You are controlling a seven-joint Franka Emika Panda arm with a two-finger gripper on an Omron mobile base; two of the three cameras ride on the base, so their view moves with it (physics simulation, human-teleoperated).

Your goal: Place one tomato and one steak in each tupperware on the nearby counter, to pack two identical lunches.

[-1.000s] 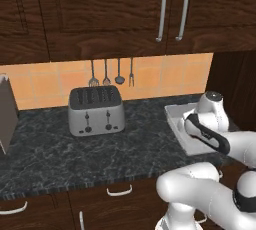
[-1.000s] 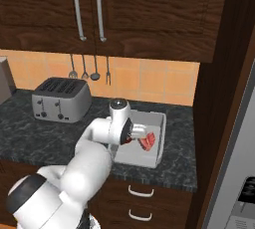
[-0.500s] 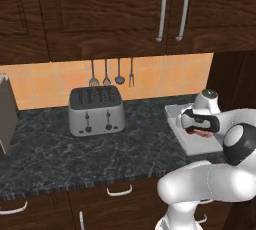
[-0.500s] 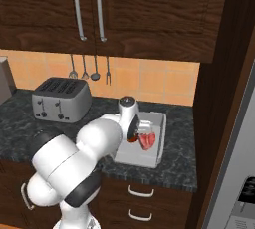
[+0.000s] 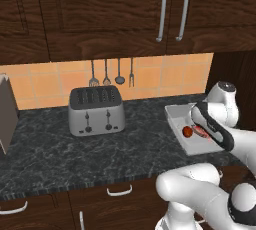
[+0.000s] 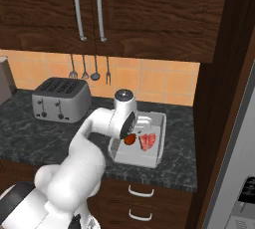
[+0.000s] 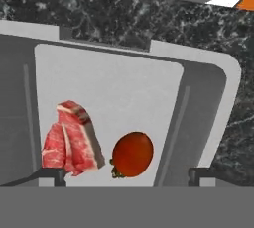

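One light grey tupperware [image 5: 176, 111] [image 6: 156, 119] [image 7: 114, 83] stands on the speckled counter [image 5: 65, 156] at the right end. Inside it a red marbled steak [image 7: 70, 142] [image 6: 147, 141] [image 5: 201, 132] lies next to a round red tomato [image 7: 132, 154] [image 6: 130, 139] [image 5: 187, 131]. They lie close together, and I cannot tell if they touch. My gripper [image 7: 126, 178] hovers over the tub, open, its fingertips [image 7: 48, 175] set far wider than the tomato and touching neither food.
A silver toaster [image 5: 96, 110] [image 6: 61, 98] stands at mid-counter, with utensils [image 5: 112, 71] hanging on the orange tile wall behind it. A grey box [image 5: 7, 111] is at the far left. A tall dark panel [image 6: 221, 98] and a fridge [image 6: 239, 163] close off the right side.
The arm has swung its elbow and the hand has lifted a little above the tub. The tomato now shows lying free beside the steak.
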